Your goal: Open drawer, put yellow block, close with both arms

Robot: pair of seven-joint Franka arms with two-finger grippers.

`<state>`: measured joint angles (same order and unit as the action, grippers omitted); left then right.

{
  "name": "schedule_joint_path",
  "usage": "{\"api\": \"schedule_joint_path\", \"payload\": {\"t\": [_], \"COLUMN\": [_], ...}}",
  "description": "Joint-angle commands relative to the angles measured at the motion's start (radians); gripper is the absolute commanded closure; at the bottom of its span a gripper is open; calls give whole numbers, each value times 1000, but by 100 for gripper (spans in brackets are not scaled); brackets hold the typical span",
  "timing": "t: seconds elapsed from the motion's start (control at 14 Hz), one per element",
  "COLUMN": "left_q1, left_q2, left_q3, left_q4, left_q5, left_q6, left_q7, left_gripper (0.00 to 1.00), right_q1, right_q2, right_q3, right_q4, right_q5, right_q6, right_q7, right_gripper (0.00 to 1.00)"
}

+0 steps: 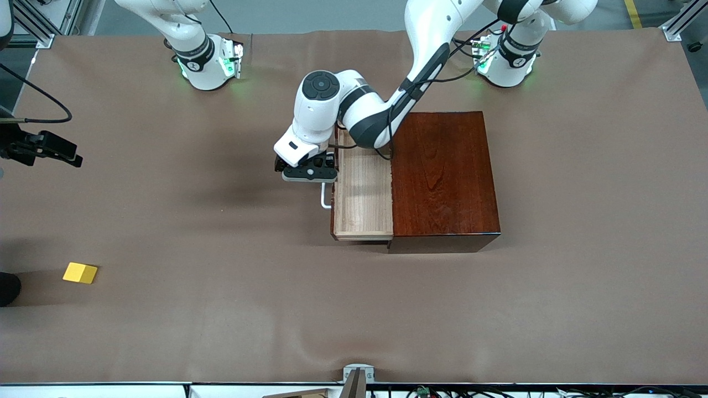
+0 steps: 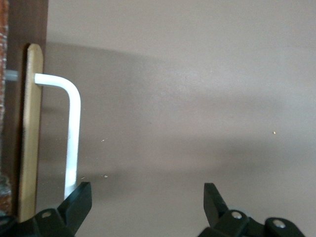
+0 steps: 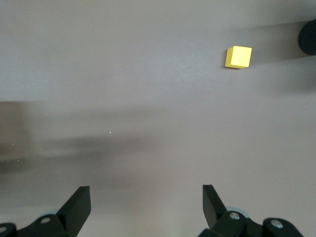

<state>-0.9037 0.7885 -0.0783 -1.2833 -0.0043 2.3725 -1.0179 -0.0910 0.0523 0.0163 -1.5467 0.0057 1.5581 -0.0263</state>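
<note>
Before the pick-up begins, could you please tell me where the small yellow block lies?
The small bright yellow cube lies on the brown table at the right arm's end, nearer the front camera than the open wooden drawer.

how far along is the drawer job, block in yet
Done: the drawer is pulled out of the wooden box, its pale tray bare.

In hand: the left gripper is open beside the white handle, gripping nothing. The right gripper, also open, hovers over bare table at the right arm's end.

Left: the yellow block lies untouched on the table, nearer the front camera than the drawer; picking, placing and closing all remain.
</note>
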Motion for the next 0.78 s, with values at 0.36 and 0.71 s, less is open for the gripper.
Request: {"api": "schedule_joint_path", "payload": {"t": [0.36, 0.71], "left_q1": [9, 142], "left_q2": [-18, -181], "left_q3": [-6, 3], "left_q4": [47, 41], "left_q5": [-28, -28], "left_q6": [50, 36], "left_q7": [-43, -70], "left_gripper": [0, 0], "right_q1": [-18, -214], "right_q2": [-2, 133], "right_q3": [1, -12], "right_q4": [11, 136], "right_q5": [-16, -30], "right_q6": [3, 28], "right_q7": [-33, -343], "right_gripper": [0, 0]}}
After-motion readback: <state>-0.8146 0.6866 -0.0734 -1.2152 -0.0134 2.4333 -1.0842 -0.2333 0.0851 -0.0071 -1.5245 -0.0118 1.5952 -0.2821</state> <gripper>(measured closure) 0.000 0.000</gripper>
